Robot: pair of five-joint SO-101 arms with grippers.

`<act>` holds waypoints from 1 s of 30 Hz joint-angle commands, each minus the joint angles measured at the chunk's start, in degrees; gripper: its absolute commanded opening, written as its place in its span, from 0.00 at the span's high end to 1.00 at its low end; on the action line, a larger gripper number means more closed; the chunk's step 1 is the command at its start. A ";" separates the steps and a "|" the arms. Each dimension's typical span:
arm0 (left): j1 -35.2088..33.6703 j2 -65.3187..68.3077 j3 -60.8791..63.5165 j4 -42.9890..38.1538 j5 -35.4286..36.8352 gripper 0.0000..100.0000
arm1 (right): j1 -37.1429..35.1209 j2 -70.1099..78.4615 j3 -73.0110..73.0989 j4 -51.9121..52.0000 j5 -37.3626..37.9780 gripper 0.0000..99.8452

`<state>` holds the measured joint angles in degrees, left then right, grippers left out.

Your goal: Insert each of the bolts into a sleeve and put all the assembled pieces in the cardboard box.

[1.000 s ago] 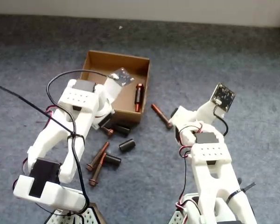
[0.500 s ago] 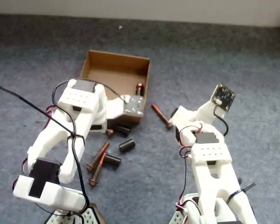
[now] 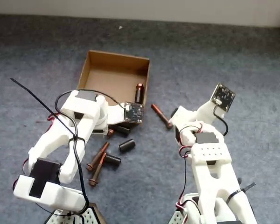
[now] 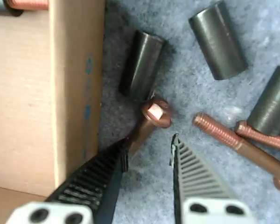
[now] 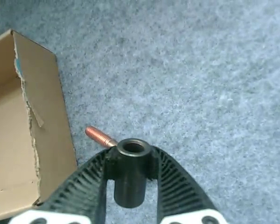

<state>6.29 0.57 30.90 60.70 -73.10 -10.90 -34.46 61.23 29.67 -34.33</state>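
Grey carpet (image 3: 233,60) carries a cardboard box (image 3: 113,77) toward its far edge. Left gripper (image 4: 149,145), jaws apart, stands over a bolt (image 4: 148,122) just beside the box wall; closing could pinch cardboard or roll the bolt away. Right gripper (image 5: 130,158) clamps a sleeve (image 5: 129,184) upright.

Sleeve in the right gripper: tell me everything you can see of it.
The sleeve is a short dark cylinder that looks like matte metal. Its open end faces the wrist camera, and the round bore looks empty, with no bolt in it. The right gripper is shut on it, with ribbed black fingers pressing on both sides. A copper bolt lies on the grey carpet just behind it, near the cardboard box. Whether the sleeve touches the bolt or the carpet cannot be told.
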 commanded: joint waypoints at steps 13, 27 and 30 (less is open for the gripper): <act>3.74 11.38 -7.87 1.67 -2.29 0.89 | 0.66 -1.63 -0.84 -1.19 -0.44 1.00; 3.30 -0.84 -7.96 15.65 9.05 1.00 | 0.66 -2.24 -0.66 -1.19 1.14 1.00; 3.47 -9.10 -5.23 15.47 14.24 1.00 | 0.66 -2.24 -0.57 -1.19 5.89 1.00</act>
<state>9.54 2.77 23.96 75.21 -65.45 -10.90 -34.46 61.23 29.67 -33.10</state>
